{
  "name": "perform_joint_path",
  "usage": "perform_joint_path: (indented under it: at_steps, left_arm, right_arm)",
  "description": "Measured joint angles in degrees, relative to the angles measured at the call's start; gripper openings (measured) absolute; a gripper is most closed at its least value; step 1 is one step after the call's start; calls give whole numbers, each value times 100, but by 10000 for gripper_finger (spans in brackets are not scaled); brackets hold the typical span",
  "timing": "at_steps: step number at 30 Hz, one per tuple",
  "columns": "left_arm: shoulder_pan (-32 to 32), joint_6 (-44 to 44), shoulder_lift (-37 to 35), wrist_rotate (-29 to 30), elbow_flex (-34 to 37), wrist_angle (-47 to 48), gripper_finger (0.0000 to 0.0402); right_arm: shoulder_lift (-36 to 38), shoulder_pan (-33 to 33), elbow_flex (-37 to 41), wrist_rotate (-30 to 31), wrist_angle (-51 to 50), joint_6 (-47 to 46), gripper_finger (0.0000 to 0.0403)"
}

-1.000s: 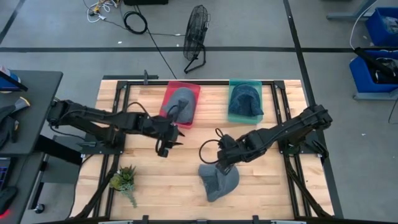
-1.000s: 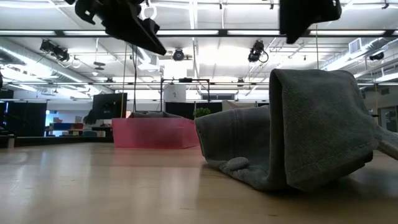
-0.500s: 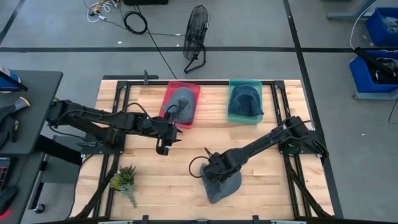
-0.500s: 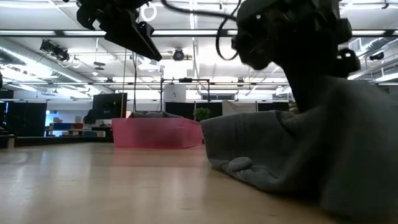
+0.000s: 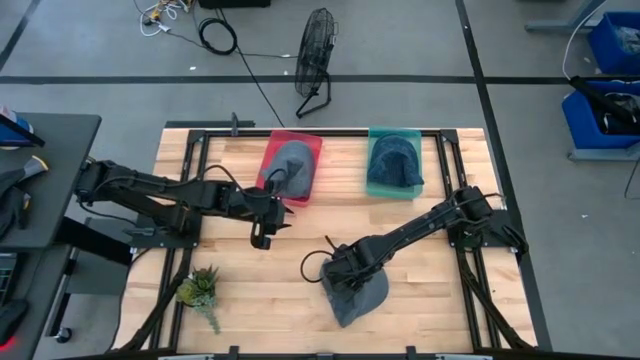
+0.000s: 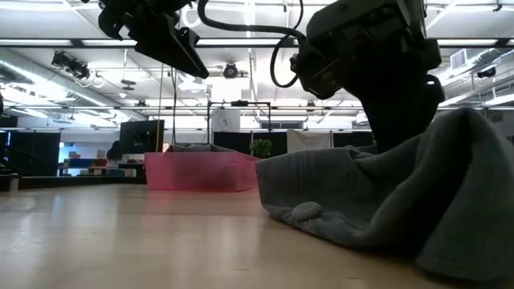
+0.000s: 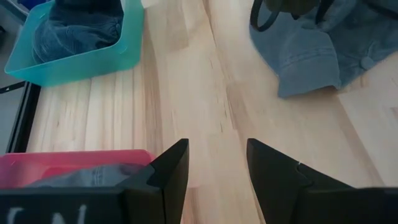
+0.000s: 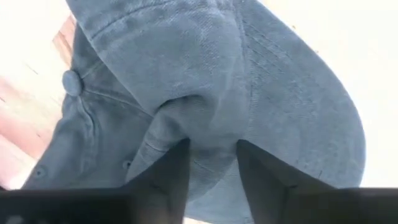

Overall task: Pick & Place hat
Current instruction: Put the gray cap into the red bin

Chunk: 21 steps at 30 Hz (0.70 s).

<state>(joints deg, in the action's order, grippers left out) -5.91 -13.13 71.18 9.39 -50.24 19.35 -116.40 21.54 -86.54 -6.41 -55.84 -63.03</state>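
A grey-blue cap (image 5: 365, 297) lies crown-up on the wood near the table's near edge, also in the low view (image 6: 353, 205) and the left wrist view (image 7: 311, 53). My right gripper (image 5: 343, 279) is down on it, still part open around its cloth (image 8: 212, 146). My left gripper (image 5: 262, 237) hangs open above bare wood (image 7: 216, 146), left of the cap and just near of the red tray (image 5: 270, 150). The red tray holds another grey cap (image 5: 293, 163). A teal tray (image 5: 421, 160) holds a blue-green cap (image 5: 392, 160). My right gripper has a raised fold of the cap's crown (image 8: 208, 127) between its two fingers (image 8: 166, 168), not yet pinched, coming from above and slanting toward the near-left. The cloth bunches and wrinkles between them. The cap still lies on the table, its button (image 8: 71, 82) off to one side.
A small potted plant (image 5: 197, 288) stands at the near-left corner. The two trays sit along the far edge. Bare wood (image 5: 300, 225) lies between the trays and the cap. A fan (image 5: 318, 55) stands on the floor beyond the table.
My right gripper has moved toward the near-left and down onto the cap. The part of the cap that stood up tall in the low view has been pushed down and slumps now. My left gripper has shifted slightly.
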Motion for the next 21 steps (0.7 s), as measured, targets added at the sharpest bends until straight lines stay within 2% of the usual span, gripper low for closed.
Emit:
perform_joint_path:
  at_steps: [6,10,13,16,21]
  left_arm:
    - [0,-15,0,0,0,0,165]
    - [0,138,0,-74,0,-2,165]
    - [0,439,7,-478,0,-23,165]
    - [-59,825,10,-841,0,-118,165]
    - [-274,1195,229,-880,0,-635,165]
  right_arm:
    - [0,-69,4,-173,-74,511,15]
    - [31,-169,4,-221,-281,919,14]
    - [164,-271,16,-208,-446,1182,4]
    - [365,-375,22,67,-434,1277,5]
    - [731,-524,21,540,-351,1425,2]
